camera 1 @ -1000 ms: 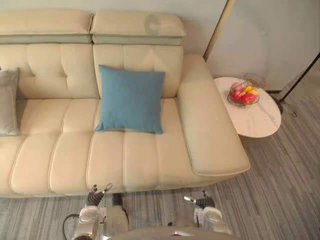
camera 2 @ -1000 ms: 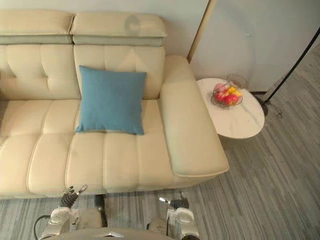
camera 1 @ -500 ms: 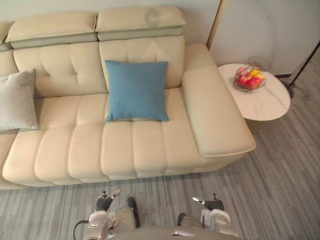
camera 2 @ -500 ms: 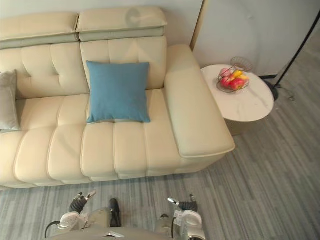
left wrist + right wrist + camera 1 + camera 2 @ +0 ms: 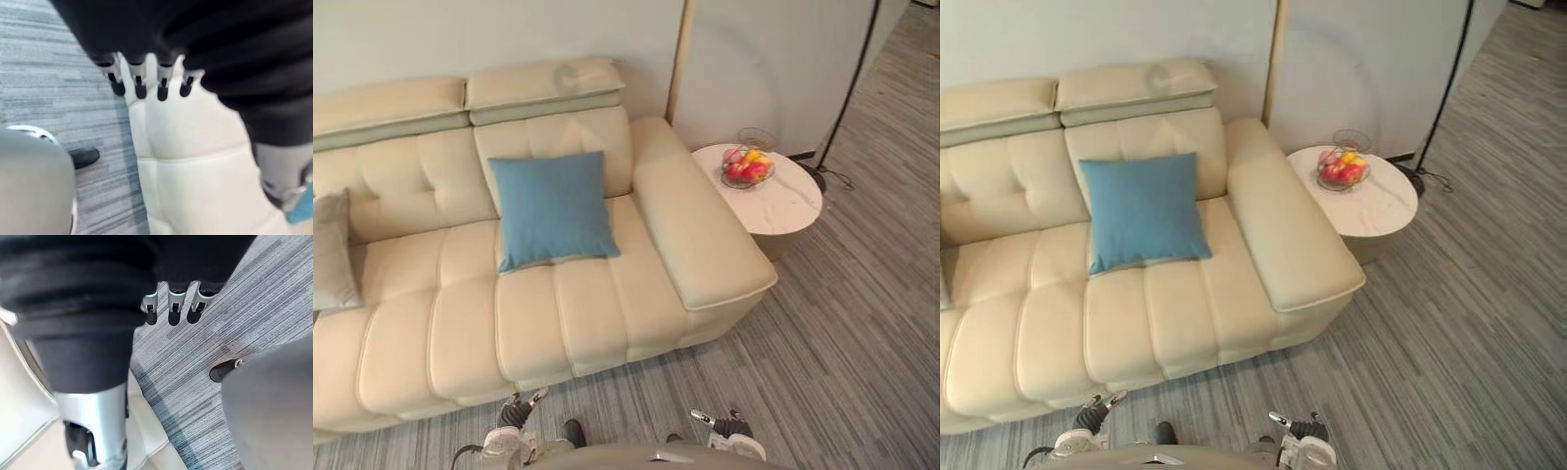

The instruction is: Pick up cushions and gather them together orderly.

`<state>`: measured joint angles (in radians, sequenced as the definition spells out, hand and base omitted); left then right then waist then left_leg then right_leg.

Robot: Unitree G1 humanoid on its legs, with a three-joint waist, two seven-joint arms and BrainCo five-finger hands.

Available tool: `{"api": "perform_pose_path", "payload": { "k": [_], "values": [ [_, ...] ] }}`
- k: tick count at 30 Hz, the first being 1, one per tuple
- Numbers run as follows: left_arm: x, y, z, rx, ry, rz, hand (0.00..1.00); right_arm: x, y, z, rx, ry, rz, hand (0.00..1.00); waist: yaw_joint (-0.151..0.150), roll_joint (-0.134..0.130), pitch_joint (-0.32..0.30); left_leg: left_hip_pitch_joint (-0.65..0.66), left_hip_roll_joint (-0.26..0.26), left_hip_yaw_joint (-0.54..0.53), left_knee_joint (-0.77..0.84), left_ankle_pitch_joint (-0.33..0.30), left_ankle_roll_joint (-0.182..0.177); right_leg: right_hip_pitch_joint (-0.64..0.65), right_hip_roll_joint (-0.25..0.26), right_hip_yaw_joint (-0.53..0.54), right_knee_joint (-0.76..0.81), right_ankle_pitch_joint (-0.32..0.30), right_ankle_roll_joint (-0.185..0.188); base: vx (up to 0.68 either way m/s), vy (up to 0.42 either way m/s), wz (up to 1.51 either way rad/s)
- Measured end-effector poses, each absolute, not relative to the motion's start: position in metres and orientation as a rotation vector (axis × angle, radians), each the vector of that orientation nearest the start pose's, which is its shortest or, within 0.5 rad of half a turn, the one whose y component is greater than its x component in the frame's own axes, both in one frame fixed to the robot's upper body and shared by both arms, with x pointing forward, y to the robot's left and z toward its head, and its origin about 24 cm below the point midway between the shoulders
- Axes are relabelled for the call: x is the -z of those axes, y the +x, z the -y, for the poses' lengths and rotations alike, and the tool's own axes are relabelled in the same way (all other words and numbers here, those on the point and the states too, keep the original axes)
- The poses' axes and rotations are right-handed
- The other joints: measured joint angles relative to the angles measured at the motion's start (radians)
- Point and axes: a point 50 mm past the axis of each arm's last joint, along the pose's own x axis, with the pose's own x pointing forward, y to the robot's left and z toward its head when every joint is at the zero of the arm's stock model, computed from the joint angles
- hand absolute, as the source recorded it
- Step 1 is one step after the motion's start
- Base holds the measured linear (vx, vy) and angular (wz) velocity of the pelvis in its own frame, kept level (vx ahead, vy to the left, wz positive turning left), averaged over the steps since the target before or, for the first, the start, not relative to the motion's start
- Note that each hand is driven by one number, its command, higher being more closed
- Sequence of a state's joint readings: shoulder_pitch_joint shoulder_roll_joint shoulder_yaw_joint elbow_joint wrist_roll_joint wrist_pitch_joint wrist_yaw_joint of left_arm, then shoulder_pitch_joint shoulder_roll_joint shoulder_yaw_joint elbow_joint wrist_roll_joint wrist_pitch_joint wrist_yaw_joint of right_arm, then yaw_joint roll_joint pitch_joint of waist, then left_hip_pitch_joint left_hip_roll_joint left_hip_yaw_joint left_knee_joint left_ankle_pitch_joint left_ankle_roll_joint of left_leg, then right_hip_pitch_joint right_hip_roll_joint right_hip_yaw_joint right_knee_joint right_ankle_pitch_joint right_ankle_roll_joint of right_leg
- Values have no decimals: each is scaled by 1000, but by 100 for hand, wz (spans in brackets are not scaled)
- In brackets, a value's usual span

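Observation:
A blue square cushion (image 5: pixel 553 207) leans against the backrest of the cream leather sofa (image 5: pixel 431 333), near its right armrest. A grey cushion (image 5: pixel 331 252) stands at the sofa's far left edge, partly cut off. My left hand (image 5: pixel 516 415) hangs low in front of the sofa's front edge, fingers relaxed and holding nothing; its fingers (image 5: pixel 139 85) show straight in the left wrist view over the sofa seat. My right hand (image 5: pixel 722 424) hangs low over the floor, empty, with its fingers (image 5: pixel 172 308) relaxed.
A round white side table (image 5: pixel 783 206) stands right of the armrest with a wire fruit bowl (image 5: pixel 745 168) on it. A black floor-lamp pole (image 5: pixel 850 78) rises at the right. Grey striped carpet (image 5: pixel 842 333) spreads to the right and front.
The whole picture has shifted: the camera has backed away and turned, so the sofa looks smaller and more floor shows. Cushions lie as before. Both hands stay low and empty.

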<state>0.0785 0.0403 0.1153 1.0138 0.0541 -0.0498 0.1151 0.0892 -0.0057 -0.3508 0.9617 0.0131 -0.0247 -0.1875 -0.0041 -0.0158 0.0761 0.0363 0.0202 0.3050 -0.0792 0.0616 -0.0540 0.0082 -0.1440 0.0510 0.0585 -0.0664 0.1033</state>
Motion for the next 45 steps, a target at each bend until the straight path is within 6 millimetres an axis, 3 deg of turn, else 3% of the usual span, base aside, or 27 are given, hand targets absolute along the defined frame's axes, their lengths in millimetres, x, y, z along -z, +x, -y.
{"api": "perform_pose_path", "payload": {
  "k": [3, 6, 7, 9, 10, 13, 14, 16, 18, 19, 21, 22, 24, 26, 28, 29, 30, 31, 33, 36, 38, 39, 41, 42, 44, 45],
  "values": [
    [156, 110, -186, -200, 91, -1030, 0, 154, 99, 212, 545, 85, -1027, 0, -6, -5, 3, 1, 1, 31, 1, -4, 5, -15, 4, 33, -7, 19, 15, 71, -7, -43],
    [155, 115, -189, -197, 101, -1019, 0, 152, 108, 209, 528, 90, -1010, 0, -5, -9, 16, -6, 29, 128, 40, -41, 7, -64, 31, 92, -9, 73, -1, 63, -7, -110],
    [154, 118, -190, -197, 106, -1013, 0, 150, 116, 208, 517, 86, -993, 0, -8, -8, 25, -20, 64, 192, 93, -79, 7, -97, 59, 76, -11, 129, -27, 22, -34, -146],
    [152, 125, -190, -194, 106, -997, 0, 147, 125, 209, 497, 69, -971, 0, -13, 14, 44, -41, 113, 257, 147, -110, 10, -126, 81, -71, -24, 175, -100, 3, -79, -143],
    [150, 131, -189, -188, 107, -982, 0, 145, 130, 208, 490, 66, -959, 0, -18, 6, 48, -43, 124, 331, 165, -121, 15, -153, 54, -317, 13, 114, -174, -13, -76, -134],
    [145, 142, -192, -174, 132, -946, 0, 145, 133, 206, 481, 66, -955, 0, -31, 15, 60, -13, 149, 427, 213, -139, 7, -178, -16, -650, 100, 92, -188, 7, -112, -136],
    [145, 140, -193, -177, 133, -949, 0, 145, 132, 207, 480, 61, -958, 0, -25, 15, 59, 15, 149, 443, 220, -156, -13, -177, -14, -695, 124, 72, -185, 23, -192, -144],
    [145, 144, -189, -155, 141, -941, 0, 142, 134, 217, 499, 44, -941, 0, -48, 49, 79, 39, 162, 465, 229, -182, -39, -192, 8, -632, 151, 51, -161, 24, -184, -111],
    [146, 143, -182, -128, 141, -947, 0, 141, 135, 222, 507, 30, -937, 0, -44, 66, 82, 33, 222, 497, 337, -225, -51, -216, 43, -574, 158, 16, -159, 16, -175, -101],
    [146, 142, -180, -119, 146, -950, 0, 141, 134, 223, 512, 29, -940, 0, -44, 59, 86, 31, 246, 497, 388, -236, -48, -217, 50, -563, 165, 6, -159, 1, -171, -105],
    [150, 136, -178, -99, 156, -973, 0, 143, 131, 222, 498, 14, -957, 0, -35, 47, 96, -10, 358, 437, 622, -221, 22, -162, 119, -517, 89, -12, -160, 45, -182, -110],
    [150, 135, -176, -98, 152, -976, 0, 143, 131, 221, 498, 13, -960, 0, -29, 42, 95, -44, 374, 383, 683, -215, 42, -148, 131, -504, 65, -10, -163, 97, -116, -108],
    [148, 138, -171, -91, 141, -956, 0, 145, 125, 226, 508, 1, -983, 0, -21, 37, 105, -120, 290, 112, 738, -316, -8, -141, 162, -394, 61, 30, -180, 68, -18, -103],
    [147, 141, -172, -96, 142, -941, 0, 146, 124, 228, 515, -4, -989, 0, -3, 31, 111, -147, 169, -73, 678, -374, -14, -128, 181, -284, 71, 38, -183, 56, 27, -103],
    [146, 140, -172, -100, 141, -937, 0, 146, 122, 229, 524, 3, -992, 0, 16, 30, 114, -168, 92, -198, 610, -380, -20, -129, 194, -205, 73, 36, -179, 41, 62, -145],
    [145, 142, -171, -105, 130, -924, 0, 144, 126, 229, 525, 4, -974, 0, 32, 44, 112, -179, 56, -288, 534, -375, -28, -138, 206, -155, 72, 39, -170, 38, 85, -172],
    [145, 142, -170, -106, 125, -925, 0, 144, 126, 229, 525, 4, -970, 0, 35, 51, 113, -180, 54, -313, 505, -371, -30, -139, 212, -141, 72, 44, -163, 42, 151, -197],
    [147, 139, -167, -108, 109, -937, 0, 145, 122, 230, 535, 5, -977, 0, 34, 78, 107, -171, 66, -345, 464, -331, -31, -139, 238, -93, 73, 53, -149, 46, 152, -142],
    [148, 136, -167, -122, 94, -949, 0, 145, 118, 229, 573, 35, -974, 0, 32, 85, 95, -129, 71, -269, 434, -322, -5, -129, 257, 4, 62, 66, -128, 105, 205, -160],
    [148, 136, -172, -130, 107, -949, 0, 146, 118, 224, 572, 51, -972, 0, 25, 48, 85, -77, 61, -157, 364, -324, -4, -148, 252, 91, 60, 85, -106, 144, 185, -115],
    [149, 135, -174, -130, 114, -958, 0, 146, 115, 226, 573, 45, -979, 0, 11, 51, 86, -31, 63, -58, 336, -312, 9, -175, 264, 136, 85, 102, -102, 153, 143, -100],
    [149, 134, -174, -128, 115, -962, 0, 146, 116, 226, 572, 45, -977, 0, 10, 54, 86, -27, 64, -40, 335, -312, 9, -188, 266, 127, 97, 101, -103, 165, 116, -119],
    [149, 135, -175, -122, 129, -961, 0, 146, 125, 221, 549, 50, -976, 0, 17, 55, 85, -11, 61, 81, 329, -311, 10, -264, 208, -188, 164, 58, -170, 122, 59, -127],
    [148, 136, -177, -122, 138, -961, 0, 145, 128, 221, 545, 48, -972, 0, 19, 54, 85, -5, 53, 99, 329, -311, 10, -267, 181, -287, 173, 37, -197, 107, 1, -80],
    [147, 140, -176, -114, 152, -948, 0, 143, 131, 225, 546, 37, -959, 0, 6, 66, 84, 28, 38, 137, 332, -313, 11, -252, 62, -660, 252, -68, -237, 164, -29, -64],
    [146, 141, -176, -113, 154, -944, 0, 143, 133, 225, 545, 36, -954, 0, 4, 70, 86, 37, 35, 136, 330, -317, 8, -249, 56, -674, 270, -81, -236, 209, -57, -51]
  ]
}}
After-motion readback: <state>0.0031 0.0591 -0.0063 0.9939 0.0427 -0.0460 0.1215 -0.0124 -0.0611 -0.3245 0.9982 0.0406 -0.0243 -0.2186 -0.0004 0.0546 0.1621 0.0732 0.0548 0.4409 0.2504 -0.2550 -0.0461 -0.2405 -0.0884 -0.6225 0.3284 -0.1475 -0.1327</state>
